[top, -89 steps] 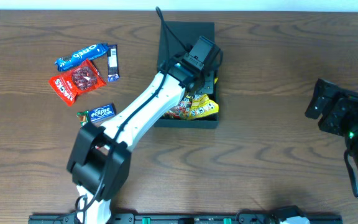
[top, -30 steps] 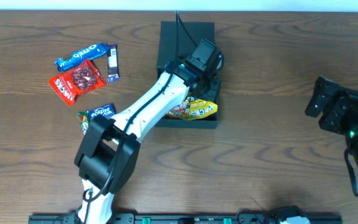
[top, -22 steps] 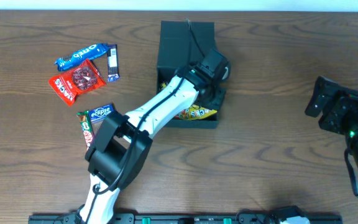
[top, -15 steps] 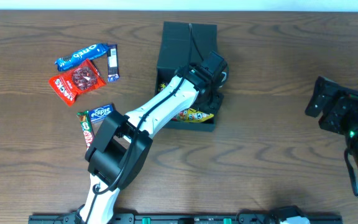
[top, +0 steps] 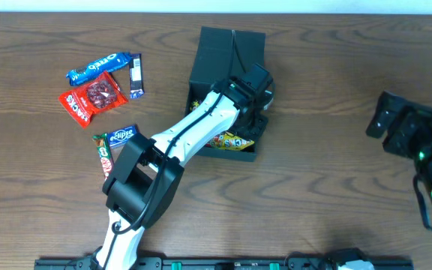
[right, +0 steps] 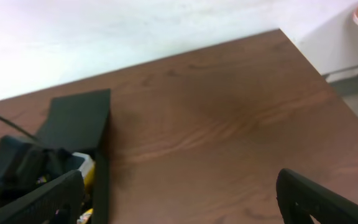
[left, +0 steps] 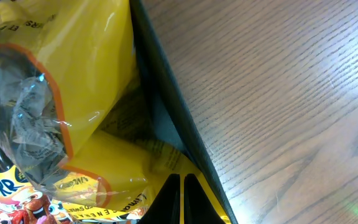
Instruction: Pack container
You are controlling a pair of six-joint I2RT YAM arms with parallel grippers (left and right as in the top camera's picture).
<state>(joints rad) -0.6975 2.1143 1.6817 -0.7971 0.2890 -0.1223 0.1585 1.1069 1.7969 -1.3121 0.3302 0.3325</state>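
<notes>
Packing: we are pressing the left gripper [left: 182,180] (tips nearly together) onto the yellow packet [left: 98,56] in the container [top: 229,49]; the right gripper [right: 179,196] is gaping idle; left-edge snacks [top: 92,97] probably need fetching next.

Wood table [top: 328,90], left side: blue Oreo pack [top: 94,69], red packet [top: 91,97] and dark bar [top: 136,76] bunched together, Eclipse pack [top: 122,136] a bit nearer me. Crinkly yellow bag [left: 73,74] up close.
</notes>
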